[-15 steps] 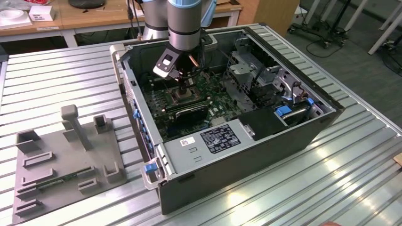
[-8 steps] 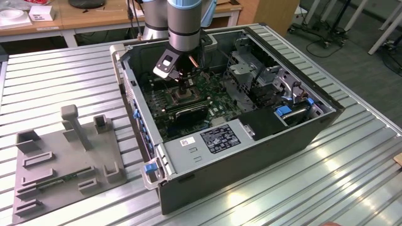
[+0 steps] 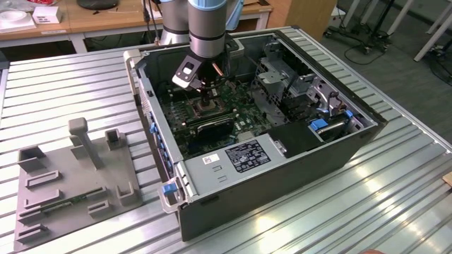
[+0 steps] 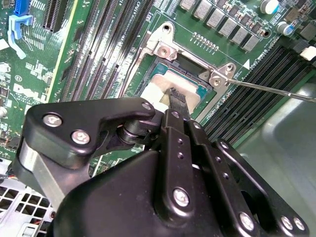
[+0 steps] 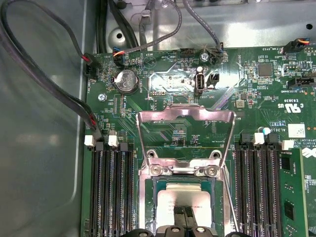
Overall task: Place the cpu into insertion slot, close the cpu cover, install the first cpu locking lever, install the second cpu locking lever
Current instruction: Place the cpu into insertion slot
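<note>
In the exterior view my gripper (image 3: 205, 100) reaches down into the open computer case, right over the insertion slot (image 3: 209, 109). The pale silvery cpu (image 5: 183, 196) lies flat inside the insertion slot (image 5: 147, 207), also seen as the cpu (image 4: 185, 80) in the second wrist view. My gripper (image 5: 185, 213) has its fingertips pressed together just above the cpu's near edge, with nothing visible between them. The cpu cover (image 5: 163, 114) is swung back, open, behind the socket. A thin locking lever (image 4: 269, 90) sticks out free to the side.
Long black memory slots (image 5: 111, 187) (image 5: 256, 182) flank the socket. Dark cables (image 5: 59, 89) run along the case wall. A metal drive cage (image 3: 282, 79) fills the case's exterior-view right. A grey fixture plate (image 3: 71, 180) lies on the ribbed table (image 3: 353, 211).
</note>
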You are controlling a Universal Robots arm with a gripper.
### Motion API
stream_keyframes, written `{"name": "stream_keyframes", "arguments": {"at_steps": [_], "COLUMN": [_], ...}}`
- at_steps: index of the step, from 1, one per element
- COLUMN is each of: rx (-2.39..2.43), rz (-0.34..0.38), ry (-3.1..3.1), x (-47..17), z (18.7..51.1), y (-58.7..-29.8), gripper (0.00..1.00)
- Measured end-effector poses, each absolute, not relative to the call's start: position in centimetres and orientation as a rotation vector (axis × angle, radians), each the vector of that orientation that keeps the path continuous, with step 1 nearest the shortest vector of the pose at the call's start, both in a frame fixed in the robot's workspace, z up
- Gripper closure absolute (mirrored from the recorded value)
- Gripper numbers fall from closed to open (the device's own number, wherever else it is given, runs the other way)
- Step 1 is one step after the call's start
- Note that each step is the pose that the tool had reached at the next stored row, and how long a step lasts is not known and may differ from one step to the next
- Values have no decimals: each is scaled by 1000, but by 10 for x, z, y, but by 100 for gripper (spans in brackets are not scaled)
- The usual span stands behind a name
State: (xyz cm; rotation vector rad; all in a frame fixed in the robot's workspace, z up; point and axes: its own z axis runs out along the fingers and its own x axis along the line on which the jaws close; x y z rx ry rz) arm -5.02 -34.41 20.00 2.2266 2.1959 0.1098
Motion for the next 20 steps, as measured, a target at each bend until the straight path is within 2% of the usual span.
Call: {"name": "stream_keyframes", "arguments": {"at_steps": [20], "rx": [2227], "rz": [110], "ry": [2196], "x": [-50], "z": [199], "y": [-344], "gripper": [89]}}
